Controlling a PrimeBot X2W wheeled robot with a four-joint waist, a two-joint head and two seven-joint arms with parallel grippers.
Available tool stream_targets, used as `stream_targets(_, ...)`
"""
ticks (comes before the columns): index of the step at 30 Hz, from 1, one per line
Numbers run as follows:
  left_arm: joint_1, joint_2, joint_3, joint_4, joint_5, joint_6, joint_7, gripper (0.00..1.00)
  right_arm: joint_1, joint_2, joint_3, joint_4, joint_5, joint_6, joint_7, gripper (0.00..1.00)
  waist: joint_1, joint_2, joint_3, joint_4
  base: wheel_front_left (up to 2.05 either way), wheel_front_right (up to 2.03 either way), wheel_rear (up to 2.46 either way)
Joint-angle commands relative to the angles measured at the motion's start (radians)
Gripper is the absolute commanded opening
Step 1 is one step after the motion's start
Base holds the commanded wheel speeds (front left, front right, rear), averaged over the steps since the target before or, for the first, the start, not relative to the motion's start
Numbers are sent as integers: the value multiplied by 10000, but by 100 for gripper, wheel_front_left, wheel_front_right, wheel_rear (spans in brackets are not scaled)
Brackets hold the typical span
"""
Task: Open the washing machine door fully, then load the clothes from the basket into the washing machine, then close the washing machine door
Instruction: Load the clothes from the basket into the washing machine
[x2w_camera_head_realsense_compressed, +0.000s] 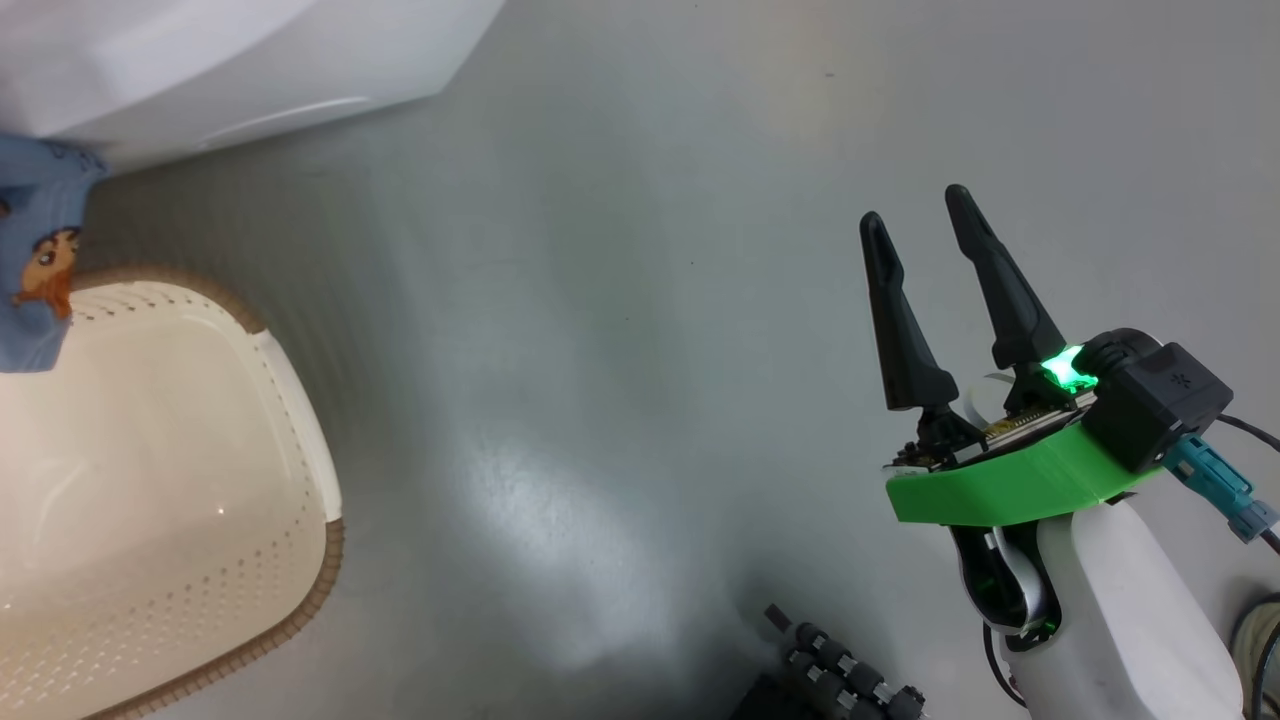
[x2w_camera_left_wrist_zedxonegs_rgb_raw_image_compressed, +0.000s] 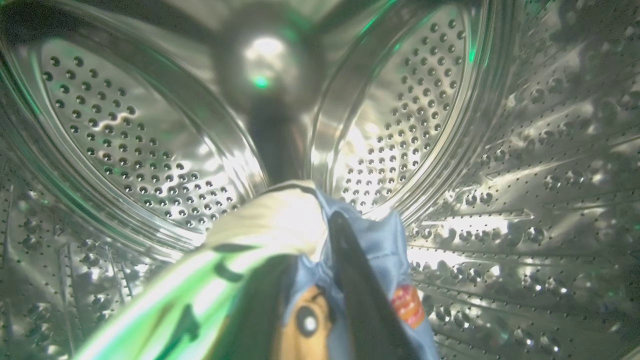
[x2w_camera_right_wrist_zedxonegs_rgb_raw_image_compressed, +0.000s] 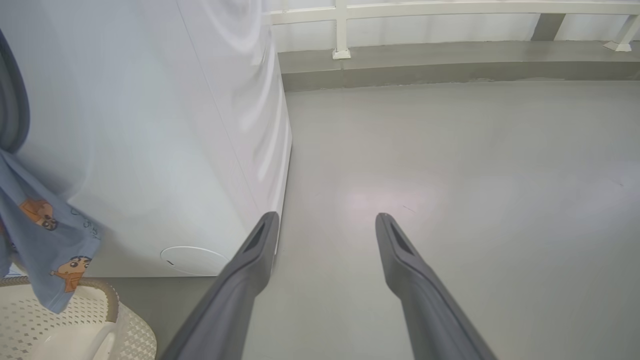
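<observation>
My left gripper (x2w_camera_left_wrist_zedxonegs_rgb_raw_image_compressed: 310, 240) is deep inside the steel drum (x2w_camera_left_wrist_zedxonegs_rgb_raw_image_compressed: 125, 125) of the washing machine (x2w_camera_head_realsense_compressed: 250, 60), shut on the clothes (x2w_camera_left_wrist_zedxonegs_rgb_raw_image_compressed: 370, 240). The blue cartoon-print fabric and its cream patch drape over the dark fingers (x2w_camera_left_wrist_zedxonegs_rgb_raw_image_compressed: 355, 285). A tail of the clothes (x2w_camera_head_realsense_compressed: 40, 260) hangs from the machine's opening over the cream basket (x2w_camera_head_realsense_compressed: 310, 440), also seen in the right wrist view as clothes (x2w_camera_right_wrist_zedxonegs_rgb_raw_image_compressed: 45, 235) above the basket (x2w_camera_right_wrist_zedxonegs_rgb_raw_image_compressed: 75, 325). My right gripper (x2w_camera_head_realsense_compressed: 915, 210) hovers open and empty over the floor, to the right of the machine (x2w_camera_right_wrist_zedxonegs_rgb_raw_image_compressed: 150, 125). The washing machine door is out of view.
The floor is grey and smooth. A round white cap (x2w_camera_right_wrist_zedxonegs_rgb_raw_image_compressed: 192, 260) sits low on the machine's front. A white railing (x2w_camera_right_wrist_zedxonegs_rgb_raw_image_compressed: 345, 30) runs along the far wall. A black ribbed part (x2w_camera_head_realsense_compressed: 840, 680) and cables (x2w_camera_head_realsense_compressed: 1255, 640) lie near my base.
</observation>
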Motion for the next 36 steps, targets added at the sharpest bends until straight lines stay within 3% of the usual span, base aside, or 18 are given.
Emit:
stream_targets(1,130,345,116,287,3,-41,10,100,38,-81,211,-148,8,44,-80,100,-1,-1,-102,64,0,0,0)
stream_targets(8,-82,57,-386,2192,-264,-309,1894,100,10,-80,229,-43,-22,44,-80,100,-1,-1,-360,157,0,0,0)
stream_targets(17,120,-249,-980,3100,-1017,-428,3008,100,-78,-80,226,118,-50,44,-80,100,-1,-1,-982,348,0,0,0)
stream_targets(21,550,-290,-1190,2986,-1512,-430,2908,100,-96,-80,183,217,-106,44,-80,100,-1,-1,-1249,481,0,0,0)
stream_targets(36,2653,-473,-2189,2344,-2714,-432,851,100,-25,-149,130,631,-298,44,-80,100,-1,-1,-2644,1109,0,0,0)
